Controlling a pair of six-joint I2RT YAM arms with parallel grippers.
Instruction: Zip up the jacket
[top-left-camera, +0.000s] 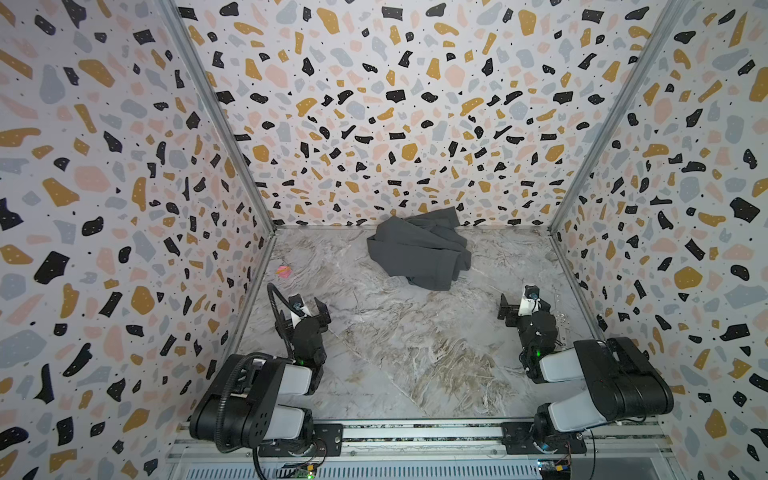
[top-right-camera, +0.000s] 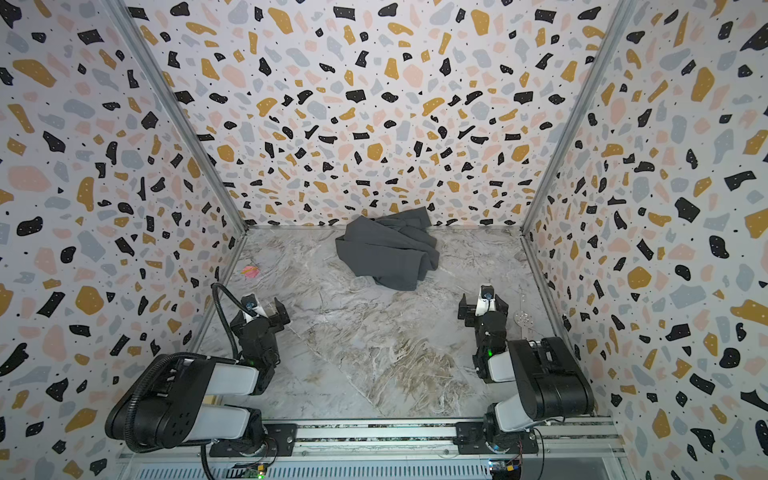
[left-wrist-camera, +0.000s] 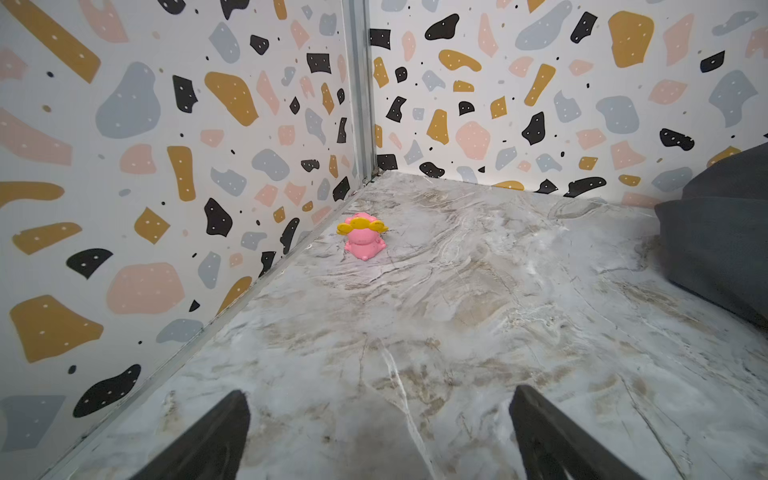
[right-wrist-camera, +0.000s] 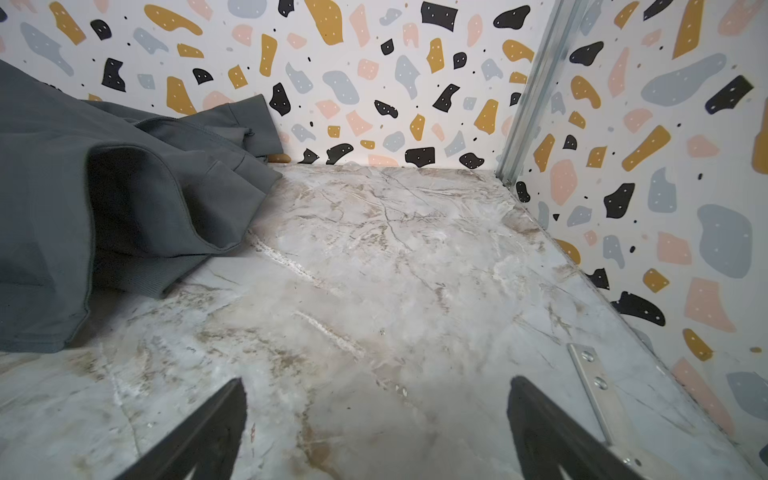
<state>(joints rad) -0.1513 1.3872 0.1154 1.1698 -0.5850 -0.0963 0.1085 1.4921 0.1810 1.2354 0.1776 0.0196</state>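
At table (top-left-camera: 395, 353) rear, by the back wall (top-left-camera: 374, 124): jacket (top-left-camera: 419, 249), crumpled heap, zipper hidden. Likely soft, light, limp; would drape when lifted. Suggested hold: hem or front edge. Left gripper (top-left-camera: 304, 309), right gripper (top-left-camera: 524, 306): jaws spread wide, empty, well apart from it.

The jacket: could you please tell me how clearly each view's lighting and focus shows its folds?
In both top views the jacket is small, evenly lit and soft; right wrist view: sharp seams, one deeply shadowed fold; left wrist view: only its dim edge.
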